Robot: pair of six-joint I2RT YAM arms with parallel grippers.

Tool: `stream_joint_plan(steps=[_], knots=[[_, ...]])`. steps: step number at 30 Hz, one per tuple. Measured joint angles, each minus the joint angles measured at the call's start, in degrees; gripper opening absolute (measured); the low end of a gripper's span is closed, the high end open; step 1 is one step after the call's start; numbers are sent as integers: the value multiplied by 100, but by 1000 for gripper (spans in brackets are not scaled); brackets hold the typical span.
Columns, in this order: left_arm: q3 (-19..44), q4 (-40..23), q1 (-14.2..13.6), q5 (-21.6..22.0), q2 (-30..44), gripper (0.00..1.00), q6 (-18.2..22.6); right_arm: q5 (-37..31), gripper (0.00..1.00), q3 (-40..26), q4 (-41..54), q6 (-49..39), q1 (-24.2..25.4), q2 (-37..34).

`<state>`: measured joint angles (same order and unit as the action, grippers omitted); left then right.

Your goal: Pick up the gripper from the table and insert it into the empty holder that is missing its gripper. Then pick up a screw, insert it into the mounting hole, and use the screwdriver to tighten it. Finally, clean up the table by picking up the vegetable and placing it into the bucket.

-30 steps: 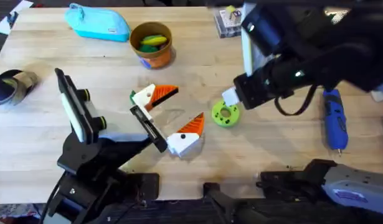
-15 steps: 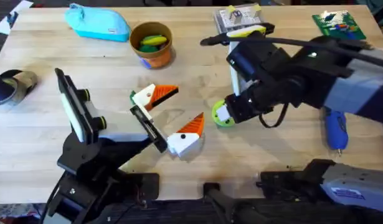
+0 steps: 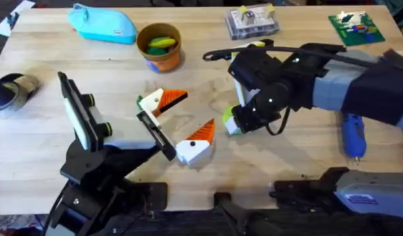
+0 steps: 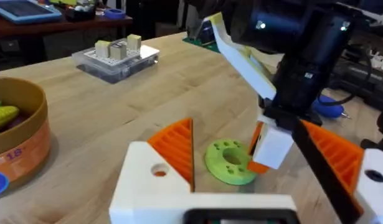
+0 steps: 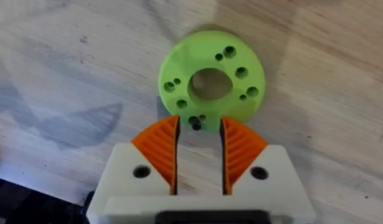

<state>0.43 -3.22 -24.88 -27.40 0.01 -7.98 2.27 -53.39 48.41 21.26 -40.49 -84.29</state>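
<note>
I had the right arm reaching across the middle of the table, its right gripper (image 3: 232, 122) low over a green ring (image 3: 237, 124) that lay flat on the wood near the centre. From the right wrist camera the two orange pads (image 5: 161, 144) stood a narrow gap apart, bare wood showing between them, with their tips at the ring's near rim. A small dark speck sat at that rim between the tips; I could not tell what it was, nor whether the pads touched the ring.

The left gripper (image 3: 193, 111) lay just left of the ring, its fingers spread wide and holding nothing.

The holder (image 3: 76, 115) stood near the left edge. The bucket (image 3: 160, 58) sat toward the far edge, left of centre, with yellow and green pieces inside, beside a light blue pouch (image 3: 103, 23). The screwdriver (image 3: 352, 131) lay near the right edge.
</note>
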Motion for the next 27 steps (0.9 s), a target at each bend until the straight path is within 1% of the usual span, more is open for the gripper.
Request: stream_joint_plan(steps=[10,11,14,15,25,26,27], knots=[[0,0,0,0,0,990,2,34,355,0,-23,-2,0,0],[0,0,0,0,0,990,2,38,336,0,-29,-2,0,0],[0,0,0,0,0,990,0,38,212,0,-45,-15,0,2],[0,0,0,0,0,990,2,40,196,0,-46,-2,0,2],[0,0,0,2,0,990,0,35,165,-13,-4,-2,0,-136],[0,0,0,0,0,990,2,33,137,-16,-4,-17,0,-145],[0,0,0,0,0,990,2,31,45,-18,1,-12,0,-148]])
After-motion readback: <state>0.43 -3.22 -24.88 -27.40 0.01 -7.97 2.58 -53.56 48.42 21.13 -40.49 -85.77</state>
